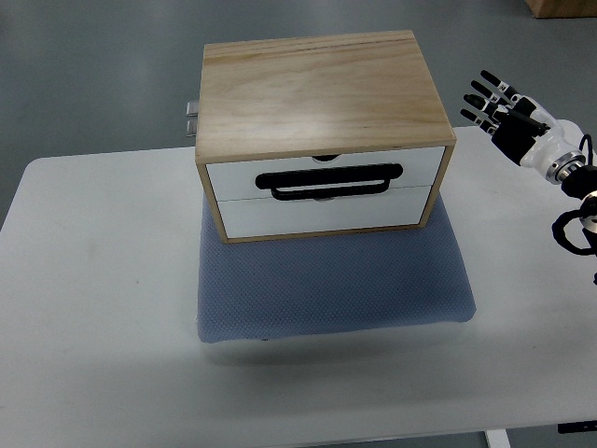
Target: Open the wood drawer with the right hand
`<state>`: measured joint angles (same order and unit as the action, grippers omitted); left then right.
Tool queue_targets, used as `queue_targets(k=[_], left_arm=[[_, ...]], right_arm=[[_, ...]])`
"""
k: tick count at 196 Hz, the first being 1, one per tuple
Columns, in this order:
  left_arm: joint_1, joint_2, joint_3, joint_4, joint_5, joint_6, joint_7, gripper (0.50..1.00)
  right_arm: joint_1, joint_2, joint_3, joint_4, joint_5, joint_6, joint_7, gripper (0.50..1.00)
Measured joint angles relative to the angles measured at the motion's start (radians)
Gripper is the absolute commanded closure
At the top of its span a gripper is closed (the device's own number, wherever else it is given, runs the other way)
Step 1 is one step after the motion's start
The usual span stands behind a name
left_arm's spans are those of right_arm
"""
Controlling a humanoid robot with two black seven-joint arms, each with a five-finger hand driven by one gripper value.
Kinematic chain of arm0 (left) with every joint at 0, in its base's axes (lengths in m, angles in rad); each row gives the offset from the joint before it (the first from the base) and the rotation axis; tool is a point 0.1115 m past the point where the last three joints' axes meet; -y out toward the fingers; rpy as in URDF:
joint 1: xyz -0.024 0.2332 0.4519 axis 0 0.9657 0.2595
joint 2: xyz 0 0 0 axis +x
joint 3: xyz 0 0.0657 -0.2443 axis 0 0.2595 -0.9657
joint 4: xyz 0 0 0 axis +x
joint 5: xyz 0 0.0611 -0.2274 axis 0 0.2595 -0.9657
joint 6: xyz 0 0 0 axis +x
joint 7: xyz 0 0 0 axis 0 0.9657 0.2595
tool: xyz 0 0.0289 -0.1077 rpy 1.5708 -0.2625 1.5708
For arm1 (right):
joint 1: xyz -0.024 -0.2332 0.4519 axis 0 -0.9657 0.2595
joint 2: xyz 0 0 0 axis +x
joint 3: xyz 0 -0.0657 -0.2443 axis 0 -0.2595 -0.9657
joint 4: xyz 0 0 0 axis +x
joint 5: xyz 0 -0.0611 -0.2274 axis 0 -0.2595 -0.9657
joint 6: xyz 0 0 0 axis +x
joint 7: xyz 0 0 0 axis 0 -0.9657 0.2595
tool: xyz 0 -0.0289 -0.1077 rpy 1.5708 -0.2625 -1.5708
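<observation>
A light wooden drawer box stands on a blue-grey mat in the middle of the white table. Its front has two white drawer faces; both look closed. A black loop handle lies across the seam between them. My right hand hovers to the right of the box, lower than its top, fingers spread and pointing away from me, holding nothing. There is a clear gap between the hand and the box. The left arm does not show.
A small metal fitting sticks out behind the box's left side. Grey floor lies beyond the table's far edge. A brown cardboard corner shows at the top right. The right arm's cable loops hang over the table's right edge.
</observation>
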<state>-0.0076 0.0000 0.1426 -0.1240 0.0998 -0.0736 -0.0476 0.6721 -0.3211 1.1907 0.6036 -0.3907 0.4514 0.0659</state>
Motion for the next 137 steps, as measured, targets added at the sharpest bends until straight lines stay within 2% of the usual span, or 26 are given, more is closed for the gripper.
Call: queue_targets(k=[104,137], left_arm=[[0.0,0.0,0.0,0.0,0.0,0.0,0.0,0.5],[0.0,0.0,0.0,0.0,0.0,0.0,0.0,0.5]], right_arm=[[0.093,-0.077,-0.003,0.005,0.006,0.012,-0.009,0.556],[0.135,-0.112,-0.004,0.005,0.009,0.04,-0.013,0.556]])
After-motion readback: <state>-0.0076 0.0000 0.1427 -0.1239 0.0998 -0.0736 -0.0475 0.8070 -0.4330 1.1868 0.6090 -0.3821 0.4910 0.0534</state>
